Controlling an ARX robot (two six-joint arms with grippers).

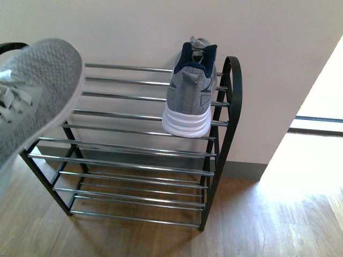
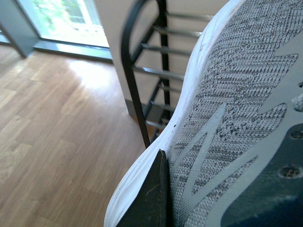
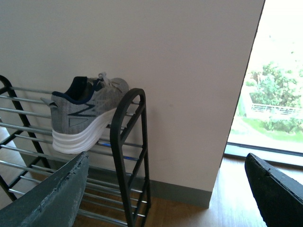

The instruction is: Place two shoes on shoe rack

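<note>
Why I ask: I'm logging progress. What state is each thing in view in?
Grey knit white-soled sneaker: resting on the rack's top tier, right end, heel outward.
Second grey knit sneaker: lifted in the air, off the rack.
Black-framed shoe rack with chrome bars: upright against the wall.
Left gripper: shut on the second sneaker.
Right gripper: open, holding nothing.

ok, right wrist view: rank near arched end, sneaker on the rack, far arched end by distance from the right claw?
From the open right claw:
1. Near arched end, closest, just ahead of the claw.
2. Sneaker on the rack, top tier, just behind that end.
3. Far arched end, at the rack's opposite side.
</note>
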